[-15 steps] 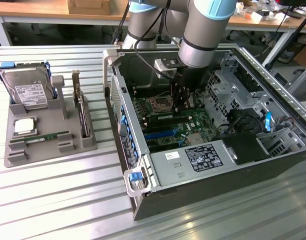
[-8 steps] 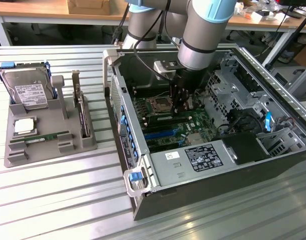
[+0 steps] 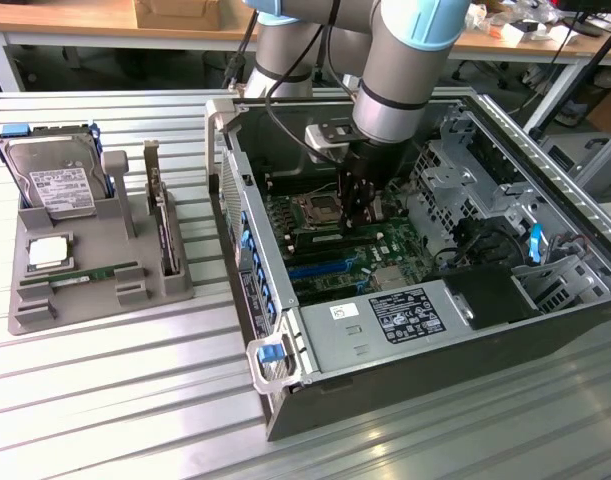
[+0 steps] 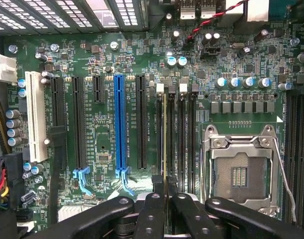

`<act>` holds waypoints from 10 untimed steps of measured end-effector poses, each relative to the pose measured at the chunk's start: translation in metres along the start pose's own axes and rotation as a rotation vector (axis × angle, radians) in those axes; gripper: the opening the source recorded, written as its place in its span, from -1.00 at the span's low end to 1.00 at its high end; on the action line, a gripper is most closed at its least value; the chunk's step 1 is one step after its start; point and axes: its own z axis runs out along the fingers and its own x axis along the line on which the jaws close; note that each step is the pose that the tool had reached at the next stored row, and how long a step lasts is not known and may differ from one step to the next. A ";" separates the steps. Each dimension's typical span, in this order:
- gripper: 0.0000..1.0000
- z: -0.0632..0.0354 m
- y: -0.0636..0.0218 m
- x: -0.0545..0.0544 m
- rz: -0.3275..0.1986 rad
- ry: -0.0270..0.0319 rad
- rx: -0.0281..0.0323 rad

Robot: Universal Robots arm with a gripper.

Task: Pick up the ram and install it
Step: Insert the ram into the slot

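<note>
While the end effector (image 4: 165,199) pinches the ram (image 4: 165,134) edge-on, the stick stands in a motherboard (image 4: 107,64) slot. A second ram (image 3: 93,272) lies in the grey tray (image 3: 45,310).

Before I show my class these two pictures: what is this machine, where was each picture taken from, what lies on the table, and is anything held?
The machine is a robot arm reaching into an open computer case on a ribbed metal table. One picture comes from a camera off to the side. The other comes from a camera on the arm's wrist, looking at the green circuit board. The pincer is shut on the ram, a thin memory stick seen edge-on, at the memory slots. At the exterior view's left, a grey tray holds a hard drive, an upright expansion card and a second memory stick.
</note>
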 end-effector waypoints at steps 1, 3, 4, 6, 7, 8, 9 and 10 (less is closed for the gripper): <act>-0.76 0.0000 -0.0003 0.000 0.000 -0.0001 0.0001; -0.76 0.0001 -0.0016 0.000 0.000 -0.0001 0.0001; -0.76 0.0001 -0.0020 0.000 0.000 -0.0002 0.0001; -0.76 0.0001 -0.0021 0.000 0.000 -0.0001 0.0000; -0.76 0.0001 -0.0022 0.000 -0.002 -0.0001 0.0001; -0.76 0.0000 -0.0022 0.000 -0.006 -0.0001 0.0002; -0.76 0.0001 -0.0022 0.000 -0.009 -0.0001 0.0004; -0.76 0.0000 -0.0022 0.000 -0.013 -0.0001 0.0005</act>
